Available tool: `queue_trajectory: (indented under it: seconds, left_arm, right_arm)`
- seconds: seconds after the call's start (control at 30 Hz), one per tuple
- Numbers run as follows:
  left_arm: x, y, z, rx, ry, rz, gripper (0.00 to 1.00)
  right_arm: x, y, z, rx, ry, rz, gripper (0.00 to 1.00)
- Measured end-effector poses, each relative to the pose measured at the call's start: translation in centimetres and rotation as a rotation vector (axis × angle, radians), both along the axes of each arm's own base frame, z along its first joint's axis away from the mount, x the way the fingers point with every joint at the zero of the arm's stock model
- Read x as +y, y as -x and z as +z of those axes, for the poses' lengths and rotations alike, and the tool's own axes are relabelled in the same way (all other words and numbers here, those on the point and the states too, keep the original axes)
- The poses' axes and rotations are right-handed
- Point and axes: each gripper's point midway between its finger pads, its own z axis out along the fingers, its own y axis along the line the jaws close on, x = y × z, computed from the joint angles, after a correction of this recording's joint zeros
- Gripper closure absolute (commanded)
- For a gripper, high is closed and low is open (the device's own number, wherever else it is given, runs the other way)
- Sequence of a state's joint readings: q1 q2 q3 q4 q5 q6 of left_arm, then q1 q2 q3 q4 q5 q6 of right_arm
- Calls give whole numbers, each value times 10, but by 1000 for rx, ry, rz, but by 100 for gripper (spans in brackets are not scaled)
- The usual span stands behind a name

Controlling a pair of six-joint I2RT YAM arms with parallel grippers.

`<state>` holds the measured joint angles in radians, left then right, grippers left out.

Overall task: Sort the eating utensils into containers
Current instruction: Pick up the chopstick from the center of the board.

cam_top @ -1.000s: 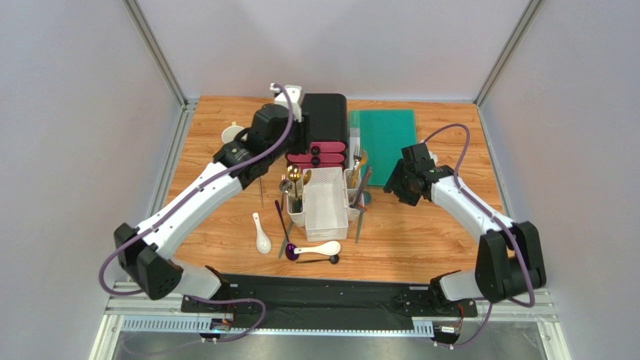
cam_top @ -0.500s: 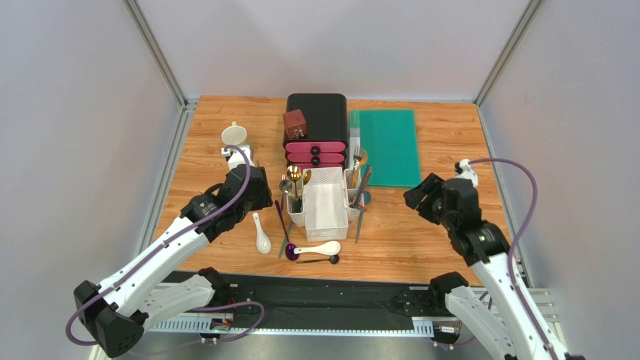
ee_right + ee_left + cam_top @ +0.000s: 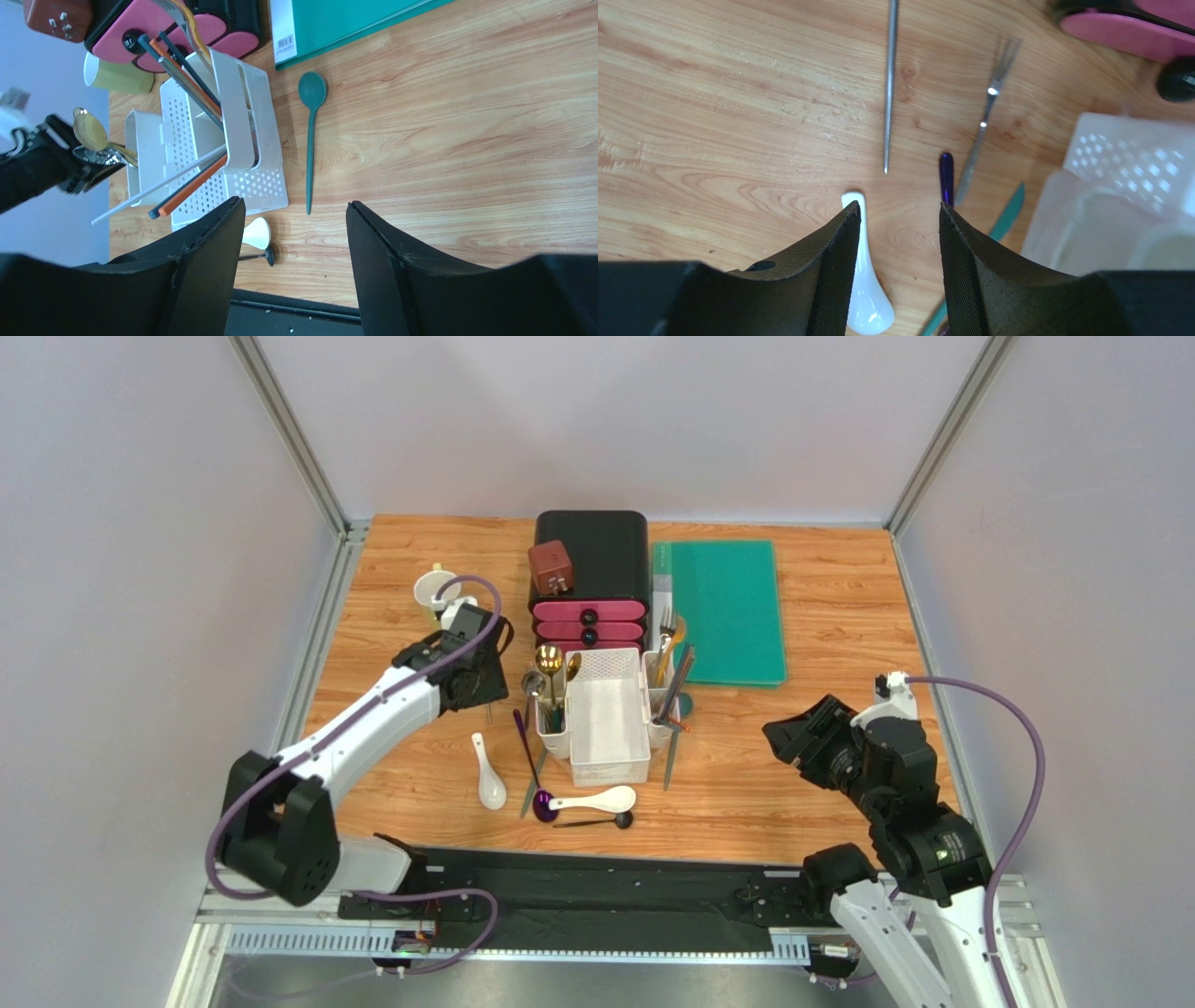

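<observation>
Wooden table [image 3: 842, 756]: left gripper [image 3: 899, 210] hovering empty, jaws parted, over white ceramic soup spoon [image 3: 868, 308] lying left of the caddy [image 3: 606, 707].
Spoon's looking stiff, glazed, slippery, chippable; I'm favouring the narrow handle; right gripper [image 3: 295, 206] idling agape, empty.

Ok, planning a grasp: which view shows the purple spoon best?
Top external: the purple spoon lies whole, handle to bowl, left of the caddy. Left wrist catches only its handle tip; right wrist does not show it.

Left fingers [image 3: 833, 280], right fingers [image 3: 203, 273] — apart, empty
</observation>
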<state>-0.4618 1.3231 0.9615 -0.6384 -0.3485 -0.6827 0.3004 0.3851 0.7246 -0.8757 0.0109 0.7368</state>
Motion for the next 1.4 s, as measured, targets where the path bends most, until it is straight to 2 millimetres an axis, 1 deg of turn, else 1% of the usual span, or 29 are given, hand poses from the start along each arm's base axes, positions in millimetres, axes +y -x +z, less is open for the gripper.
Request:
queue_trajectory:
  seconds: [0.13, 0.23, 0.3, 0.43, 0.5, 0.67, 0.87, 1.03, 1.1, 1.27, 1.4]
  left_arm:
    - [16, -19, -28, 86, 18, 55, 49]
    - [21, -29, -40, 129, 32, 64, 49]
    - [19, -38, -41, 138, 36, 51, 49]
    - [8, -59, -38, 129, 44, 15, 49]
    - [6, -66, -38, 121, 50, 5, 49]
    - [7, -67, -47, 140, 68, 9, 49]
    - [9, -67, -65, 185, 73, 9, 50]
    - [10, -64, -84, 243, 76, 8, 54]
    - [10, -62, -89, 261, 85, 9, 54]
    - [11, -61, -91, 276, 102, 10, 54]
    - [10, -57, -91, 292, 115, 8, 57]
  right_arm:
    - [7, 2, -1, 4, -16, 40, 39]
    - [12, -1, -5, 17, -18, 62, 39]
    - [16, -6, -8, 28, -17, 78, 39]
    - [24, -17, -9, 41, -15, 107, 39]
    - [26, -22, -11, 45, -10, 114, 39]
    - [24, -31, -9, 25, 13, 106, 39]
    - [20, -43, -3, -23, 41, 81, 39]
    - [22, -53, -14, 16, 60, 80, 39]
    - [23, -55, -20, 35, 65, 82, 39]
    - [24, -57, -21, 45, 68, 91, 39]
    - [25, -61, -8, 18, 73, 98, 39]
